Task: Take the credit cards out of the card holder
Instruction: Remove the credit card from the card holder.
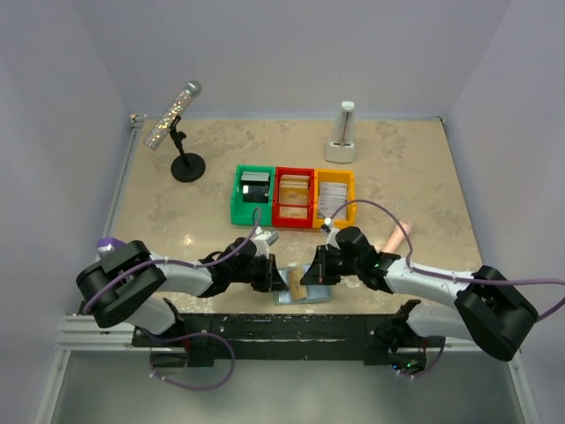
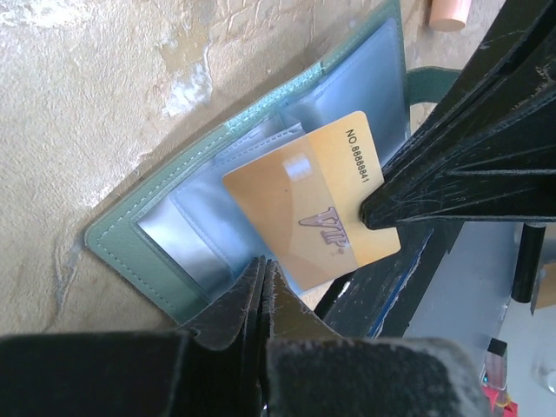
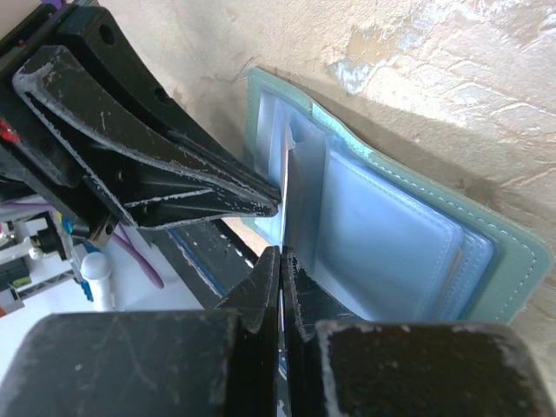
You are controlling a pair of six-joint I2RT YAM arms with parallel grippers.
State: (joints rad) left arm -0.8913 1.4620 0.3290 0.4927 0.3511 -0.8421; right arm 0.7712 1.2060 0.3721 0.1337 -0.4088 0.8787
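Observation:
The pale blue-grey card holder [image 1: 305, 297] lies open at the table's near edge, its clear pockets up. It shows in the left wrist view [image 2: 122, 239] and the right wrist view [image 3: 391, 234]. My right gripper [image 1: 311, 276] [image 3: 284, 256] is shut on a tan VIP credit card [image 2: 304, 208], which is partly drawn out of a pocket and stands on edge [image 1: 297, 284] [image 3: 285, 174]. My left gripper [image 1: 272, 274] [image 2: 263, 269] is shut, with its tips on the holder's near edge beside the card. Other cards in the pockets cannot be made out.
Green [image 1: 237, 196], red [image 1: 294, 170] and yellow [image 1: 352, 199] bins stand in a row behind the holder, with cards in them. A peach cylinder [image 1: 397, 234] lies to the right. A microphone on a stand [image 1: 181, 132] and a white device [image 1: 342, 132] stand at the back.

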